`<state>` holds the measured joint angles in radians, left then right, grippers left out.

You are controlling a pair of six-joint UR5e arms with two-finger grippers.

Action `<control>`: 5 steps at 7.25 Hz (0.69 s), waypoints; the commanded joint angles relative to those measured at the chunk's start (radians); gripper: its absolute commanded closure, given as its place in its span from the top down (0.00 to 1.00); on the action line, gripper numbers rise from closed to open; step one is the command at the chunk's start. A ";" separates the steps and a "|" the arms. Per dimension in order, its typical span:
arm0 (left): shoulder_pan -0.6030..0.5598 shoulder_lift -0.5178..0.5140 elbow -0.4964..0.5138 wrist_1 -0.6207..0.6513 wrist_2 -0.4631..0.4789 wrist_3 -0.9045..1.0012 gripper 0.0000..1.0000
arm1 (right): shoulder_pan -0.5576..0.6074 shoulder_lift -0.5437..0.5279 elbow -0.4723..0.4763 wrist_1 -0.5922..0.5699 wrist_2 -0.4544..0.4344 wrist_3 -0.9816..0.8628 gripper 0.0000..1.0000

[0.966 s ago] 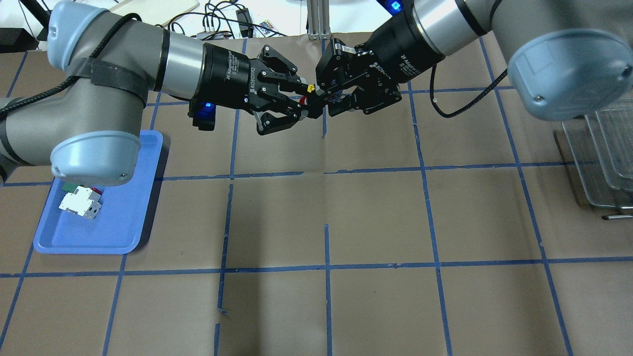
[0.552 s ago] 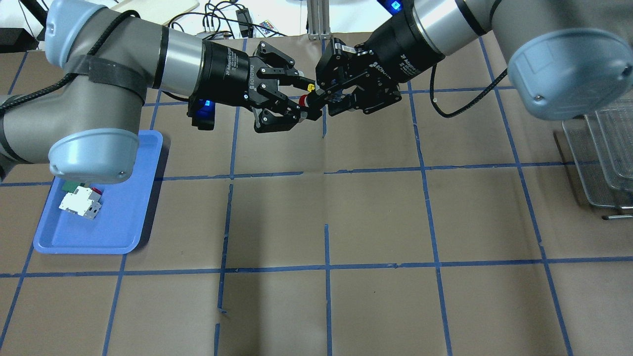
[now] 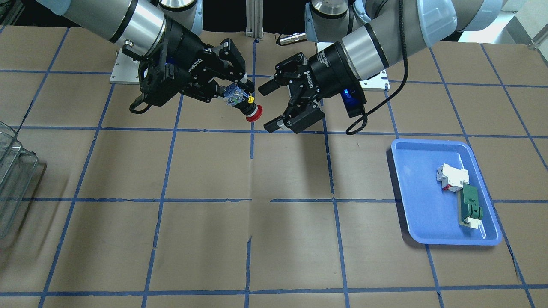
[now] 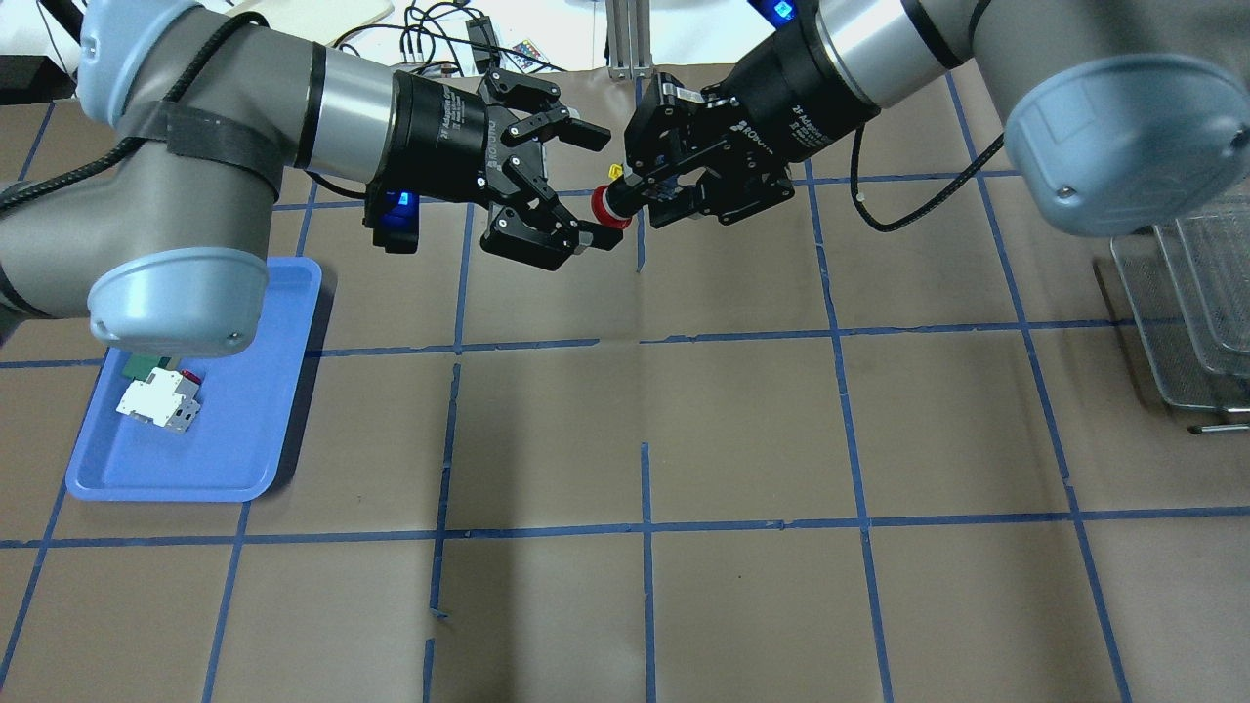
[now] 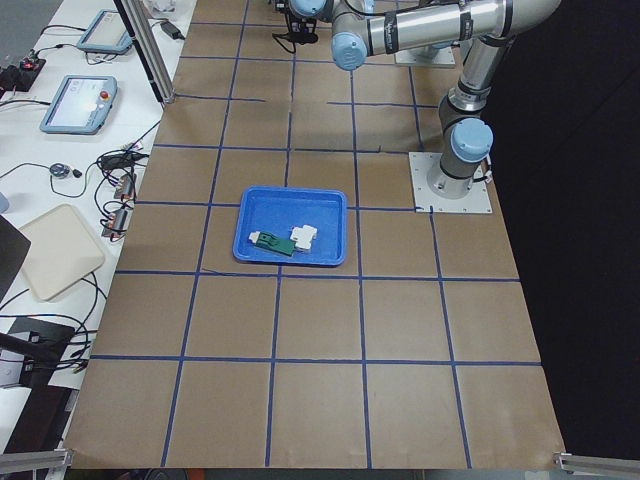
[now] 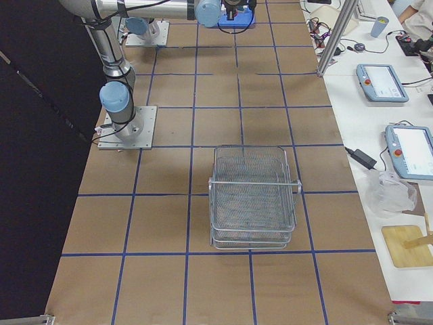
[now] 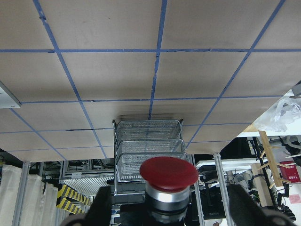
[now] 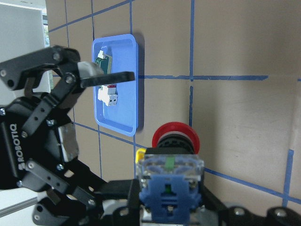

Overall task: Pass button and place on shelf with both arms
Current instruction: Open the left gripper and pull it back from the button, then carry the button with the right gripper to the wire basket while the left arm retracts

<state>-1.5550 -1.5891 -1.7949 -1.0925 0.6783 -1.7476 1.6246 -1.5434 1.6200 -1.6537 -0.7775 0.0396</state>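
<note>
Since the earlier overhead frames, the left gripper (image 4: 594, 187) has spread its fingers wide and let go of the button (image 4: 613, 206). Clamped on the button's clear rear block, the right gripper (image 4: 646, 186) holds it in mid-air above the table (image 4: 742, 430), red head toward the left gripper. The shelf (image 6: 254, 196) stands well apart at the robot's right, the blue tray (image 4: 244, 459) at its left.
</note>
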 commanded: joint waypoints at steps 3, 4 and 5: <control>0.160 -0.005 0.029 -0.096 0.371 0.595 0.97 | -0.098 0.008 0.000 0.073 -0.320 -0.323 0.00; 0.173 0.000 0.052 -0.191 0.567 0.892 0.98 | -0.165 0.023 -0.002 0.127 -0.368 -0.416 0.00; 0.167 0.001 0.092 -0.316 0.727 1.113 0.99 | -0.237 0.049 -0.017 0.164 -0.479 -0.526 0.00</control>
<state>-1.3927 -1.5903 -1.7399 -1.2790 1.2104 -0.9209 1.4673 -1.5188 1.6144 -1.5376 -1.1466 -0.3565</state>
